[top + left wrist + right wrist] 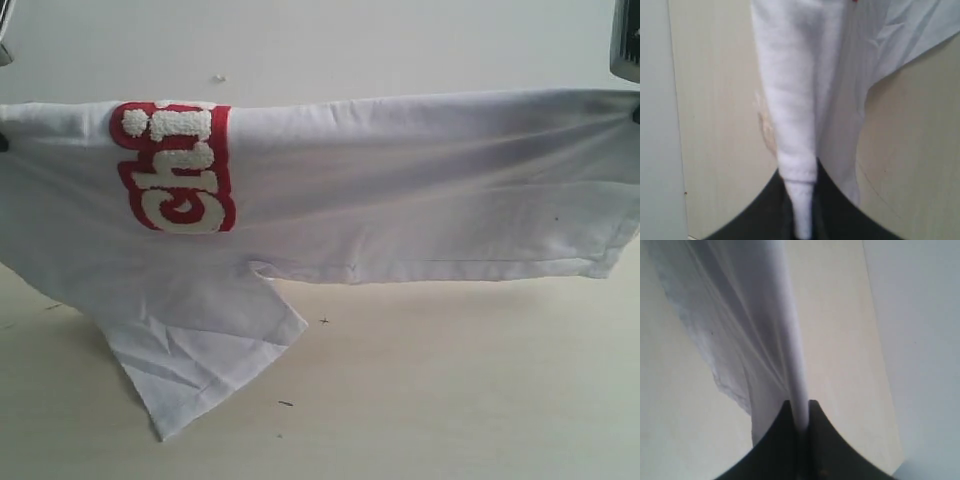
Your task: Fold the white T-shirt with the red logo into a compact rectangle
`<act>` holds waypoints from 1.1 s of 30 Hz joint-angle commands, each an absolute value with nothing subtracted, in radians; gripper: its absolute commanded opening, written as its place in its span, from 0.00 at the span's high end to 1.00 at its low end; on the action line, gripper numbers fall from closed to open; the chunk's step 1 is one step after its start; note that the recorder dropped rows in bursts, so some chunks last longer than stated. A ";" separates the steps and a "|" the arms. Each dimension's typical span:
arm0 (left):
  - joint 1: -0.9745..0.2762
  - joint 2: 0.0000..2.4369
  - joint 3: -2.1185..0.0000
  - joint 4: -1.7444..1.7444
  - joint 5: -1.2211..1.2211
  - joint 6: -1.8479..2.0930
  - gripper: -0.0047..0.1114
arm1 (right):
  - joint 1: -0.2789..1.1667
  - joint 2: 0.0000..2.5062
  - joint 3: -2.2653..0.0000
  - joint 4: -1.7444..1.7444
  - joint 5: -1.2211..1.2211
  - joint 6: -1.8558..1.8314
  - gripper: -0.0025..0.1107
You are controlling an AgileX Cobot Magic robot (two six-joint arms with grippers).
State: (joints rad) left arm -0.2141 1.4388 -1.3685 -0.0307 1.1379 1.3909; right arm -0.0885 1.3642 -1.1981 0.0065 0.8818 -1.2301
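Note:
The white T-shirt [400,190] hangs stretched in the air across the exterior view, folded over along its top edge. Part of the red logo [178,168] shows near its left end, letters turned sideways. A sleeve [200,350] droops to the tabletop. My left gripper [801,200] is shut on a bunched, hemmed part of the T-shirt [797,110]. My right gripper [800,415] is shut on a thin fold of the T-shirt [765,330]. In the exterior view both grippers sit at the frame edges, almost wholly out of sight. Collar and tag are hidden.
A pale wooden tabletop [450,400] lies under the shirt, with a few small dark specks. A light grey wall [350,45] stands behind. A dark piece of equipment [626,45] shows at the upper right corner.

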 commanded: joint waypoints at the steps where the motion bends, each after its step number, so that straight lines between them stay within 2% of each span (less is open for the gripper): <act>1: -0.210 1.359 -1.374 -0.057 1.210 1.352 0.96 | -0.093 1.322 -1.205 0.113 1.006 -1.225 0.98; 19: -0.212 1.032 -1.345 -0.289 1.221 1.187 0.96 | -0.093 1.097 -1.203 0.322 1.221 -1.179 0.98; 27: -0.353 0.834 -1.226 -0.293 1.221 0.999 0.96 | -0.084 0.920 -1.118 0.340 1.221 -1.076 0.98; 33: -0.455 0.720 -1.191 -0.330 1.221 0.749 0.96 | 0.039 0.806 -1.022 0.344 1.221 -1.068 0.98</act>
